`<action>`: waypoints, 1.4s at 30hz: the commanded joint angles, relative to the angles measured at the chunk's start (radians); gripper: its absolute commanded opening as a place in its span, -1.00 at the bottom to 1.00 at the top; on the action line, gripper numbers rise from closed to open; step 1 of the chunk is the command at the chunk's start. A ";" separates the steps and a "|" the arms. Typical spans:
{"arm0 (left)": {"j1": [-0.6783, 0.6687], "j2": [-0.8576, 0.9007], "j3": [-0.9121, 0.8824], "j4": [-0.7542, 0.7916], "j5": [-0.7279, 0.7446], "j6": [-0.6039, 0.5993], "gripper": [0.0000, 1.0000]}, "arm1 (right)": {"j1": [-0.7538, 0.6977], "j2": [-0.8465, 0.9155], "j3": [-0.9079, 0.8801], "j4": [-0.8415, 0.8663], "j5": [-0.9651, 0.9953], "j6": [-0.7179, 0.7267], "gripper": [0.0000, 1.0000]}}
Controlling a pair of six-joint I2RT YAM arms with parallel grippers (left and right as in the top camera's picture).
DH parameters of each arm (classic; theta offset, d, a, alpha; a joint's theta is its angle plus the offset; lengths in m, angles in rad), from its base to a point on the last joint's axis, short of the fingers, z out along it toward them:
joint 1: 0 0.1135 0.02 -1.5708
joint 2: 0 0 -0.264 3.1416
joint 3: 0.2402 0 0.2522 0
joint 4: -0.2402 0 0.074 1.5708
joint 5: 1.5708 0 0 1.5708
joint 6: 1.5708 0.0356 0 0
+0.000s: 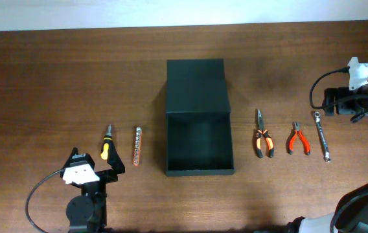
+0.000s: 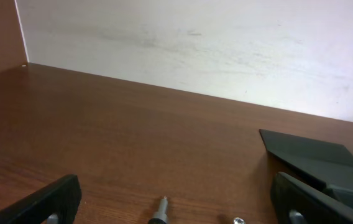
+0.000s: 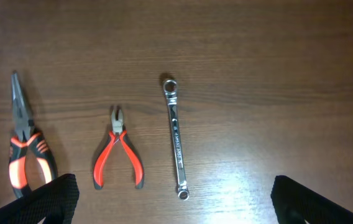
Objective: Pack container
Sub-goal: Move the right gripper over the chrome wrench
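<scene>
The container [image 1: 199, 139], a dark green-black box, stands open in the middle of the table with its flap lid [image 1: 195, 83] laid back. Left of it lie a yellow-and-black screwdriver [image 1: 107, 144] and a strip of bits [image 1: 137, 145]. To the right are long-nose pliers [image 1: 262, 136], red cutters [image 1: 297, 139] and a wrench [image 1: 322, 136]. My left gripper [image 2: 176, 186] stands open high behind the screwdriver, whose tip [image 2: 160, 211] shows between the fingers. My right gripper [image 3: 173, 190] hangs open high above the cutters and wrench, holding nothing.
A pale wall [image 2: 195, 50] runs along the table's far edge. The brown wooden table [image 1: 54, 84] is bare at the far left. The right arm's cable [image 1: 317, 90] loops near the right edge.
</scene>
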 commanded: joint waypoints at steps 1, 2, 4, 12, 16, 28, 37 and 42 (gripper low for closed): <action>0.005 -0.008 -0.004 -0.001 0.004 -0.005 0.99 | 0.007 0.032 0.021 -0.033 -0.157 -0.094 0.98; 0.005 -0.008 -0.004 -0.001 0.004 -0.005 0.99 | 0.018 0.041 0.021 -0.056 -0.174 -0.093 0.98; 0.005 -0.008 -0.004 -0.001 0.004 -0.005 0.99 | 0.040 0.053 0.021 -0.089 -0.177 -0.090 0.98; 0.005 -0.008 -0.004 -0.001 0.004 -0.005 0.99 | 0.183 0.124 0.020 -0.114 -0.091 -0.045 0.98; 0.005 -0.008 -0.004 -0.001 0.004 -0.005 0.98 | 0.221 0.169 0.020 -0.118 -0.073 0.005 0.98; 0.005 -0.008 -0.004 -0.001 0.004 -0.005 0.98 | 0.274 0.319 0.020 -0.142 -0.040 0.013 0.98; 0.005 -0.008 -0.004 -0.001 0.004 -0.005 0.99 | 0.247 0.322 0.020 -0.071 0.190 0.146 0.98; 0.005 -0.008 -0.004 -0.001 0.004 -0.005 0.99 | 0.180 0.322 0.020 -0.050 0.158 0.095 0.98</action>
